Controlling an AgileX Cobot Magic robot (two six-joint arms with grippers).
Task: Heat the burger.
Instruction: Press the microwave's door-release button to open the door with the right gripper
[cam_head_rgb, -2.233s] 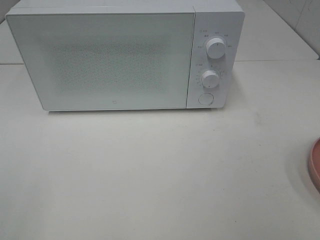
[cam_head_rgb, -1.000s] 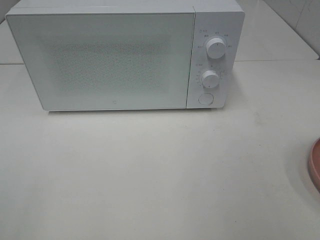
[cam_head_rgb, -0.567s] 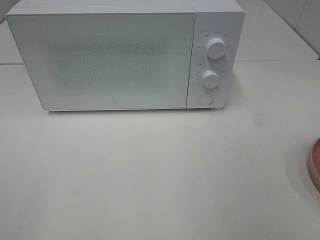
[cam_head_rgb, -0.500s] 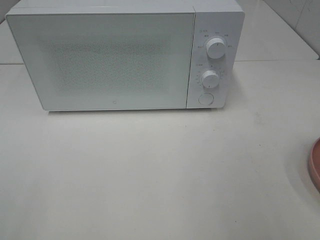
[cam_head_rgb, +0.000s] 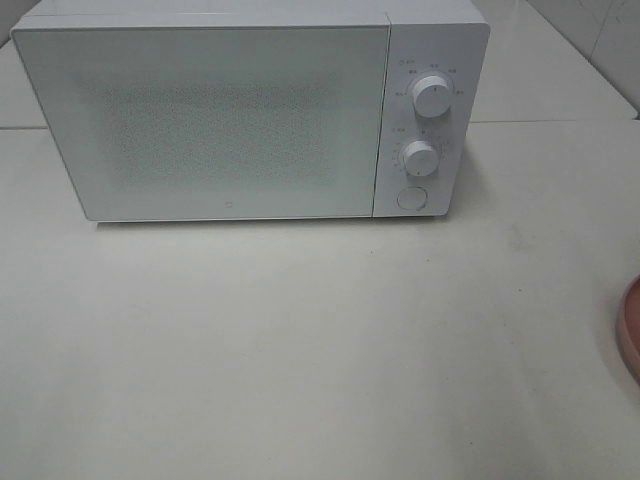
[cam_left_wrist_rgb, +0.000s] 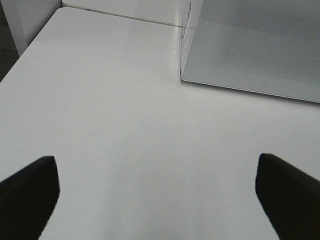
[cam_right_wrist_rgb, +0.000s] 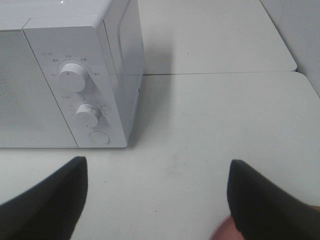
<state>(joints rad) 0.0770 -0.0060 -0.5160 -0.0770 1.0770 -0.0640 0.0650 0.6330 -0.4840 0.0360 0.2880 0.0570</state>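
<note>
The burger is out of view in every frame. A white microwave (cam_head_rgb: 200, 120) stands at the back of the table with its door shut; it also shows in the left wrist view as the microwave's corner (cam_left_wrist_rgb: 250, 45) and in the right wrist view as its control panel (cam_right_wrist_rgb: 75, 100). My left gripper (cam_left_wrist_rgb: 156, 159) hovers over bare table in front of the microwave's left corner, open, with nothing between its fingers. My right gripper (cam_right_wrist_rgb: 157, 161) is in front of the panel's right side, open and empty. Neither gripper shows in the exterior high view.
A pink plate's rim (cam_head_rgb: 630, 330) peeks in at the table's right edge, and a sliver of the plate (cam_right_wrist_rgb: 222, 232) lies under my right gripper. The panel carries two knobs (cam_head_rgb: 431, 96) and a round button (cam_head_rgb: 411, 198). The white table (cam_head_rgb: 300, 340) stretches in front.
</note>
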